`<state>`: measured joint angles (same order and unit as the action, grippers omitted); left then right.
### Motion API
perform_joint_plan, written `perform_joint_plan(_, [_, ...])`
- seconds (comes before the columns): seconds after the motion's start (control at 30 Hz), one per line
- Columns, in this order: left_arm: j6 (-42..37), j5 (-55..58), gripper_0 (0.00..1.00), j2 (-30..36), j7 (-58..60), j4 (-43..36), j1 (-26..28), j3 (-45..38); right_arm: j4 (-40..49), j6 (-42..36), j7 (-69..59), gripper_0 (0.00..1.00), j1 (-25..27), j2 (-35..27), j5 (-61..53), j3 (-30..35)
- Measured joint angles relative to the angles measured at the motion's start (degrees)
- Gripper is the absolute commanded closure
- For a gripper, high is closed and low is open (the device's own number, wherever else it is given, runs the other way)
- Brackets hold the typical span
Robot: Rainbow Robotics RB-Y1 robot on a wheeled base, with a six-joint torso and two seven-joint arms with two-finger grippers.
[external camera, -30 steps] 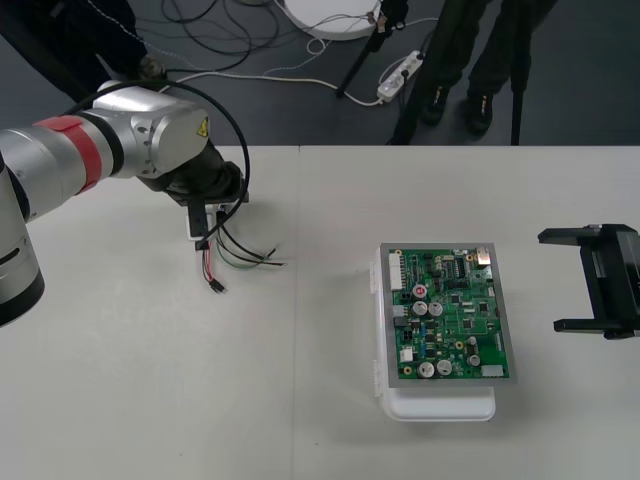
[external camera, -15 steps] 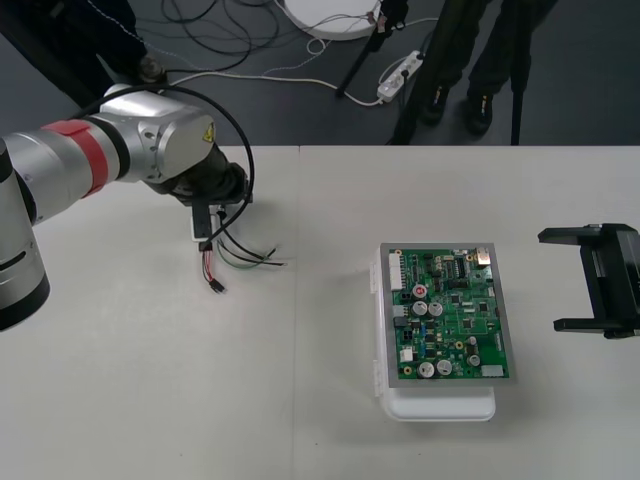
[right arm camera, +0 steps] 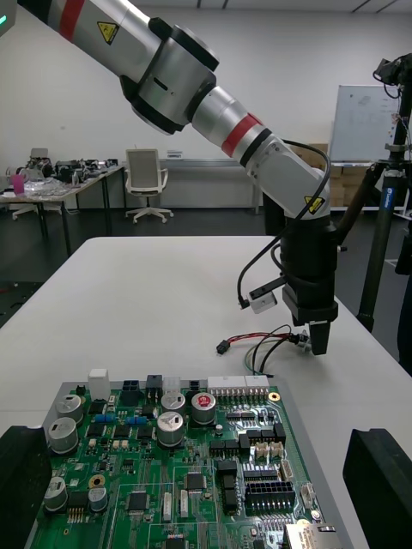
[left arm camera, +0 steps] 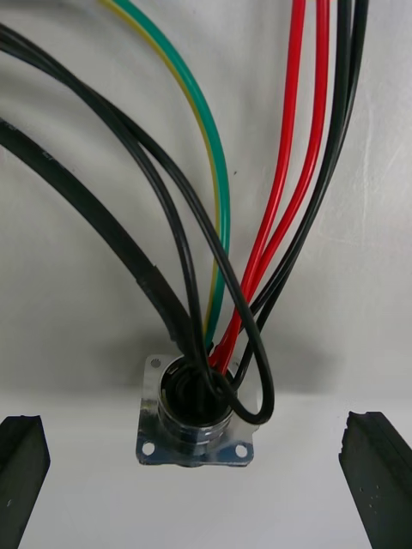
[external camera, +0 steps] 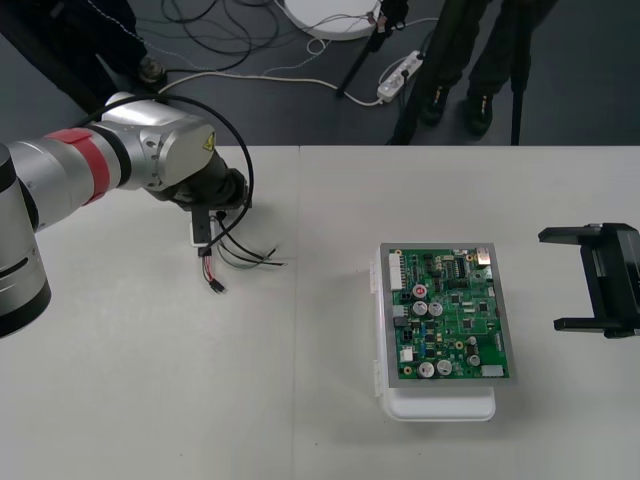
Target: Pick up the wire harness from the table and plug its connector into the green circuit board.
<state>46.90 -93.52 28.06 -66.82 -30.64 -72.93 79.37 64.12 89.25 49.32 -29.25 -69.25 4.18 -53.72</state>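
Note:
The wire harness lies on the table left of centre, with its small black plug nearest the front. My left gripper hangs over its far end, open. In the left wrist view the round metal socket with its square flange sits on the table between the two spread fingertips, and red, green and black wires fan away from it. The green circuit board rests on its white base at the right. My right gripper waits open at the table's right edge.
In the right wrist view the board lies close below, with the harness and the left gripper beyond it. A bare stretch of table separates harness and board. Cables and a power strip lie on the dark floor.
My left arm's elbow has swung slightly to the right while its gripper stays over the socket. The harness and the right arm have not moved.

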Motion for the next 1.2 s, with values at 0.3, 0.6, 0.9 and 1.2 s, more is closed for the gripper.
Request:
perform_joint_plan(0.3, [-0.8,-0.5,0.00,0.0,0.0,0.0,1.1,0.0,-0.1,0.0,0.0,0.00,-0.1,0.0,0.0,0.0])
perform_joint_plan(0.6, [-2.2,-0.6,0.00,0.0,0.0,0.0,1.4,0.0,-0.1,0.0,0.0,0.00,-0.2,0.0,0.0,0.0])
perform_joint_plan(0.9, [-3.1,-0.9,0.00,0.0,0.0,0.0,1.4,0.0,-0.2,0.0,0.0,0.00,-0.2,0.0,0.0,0.0])
perform_joint_plan(1.2, [-3.3,-1.4,1.00,-0.1,0.0,0.0,1.4,0.0,-0.2,0.0,0.0,0.00,-0.2,0.0,0.0,0.0])
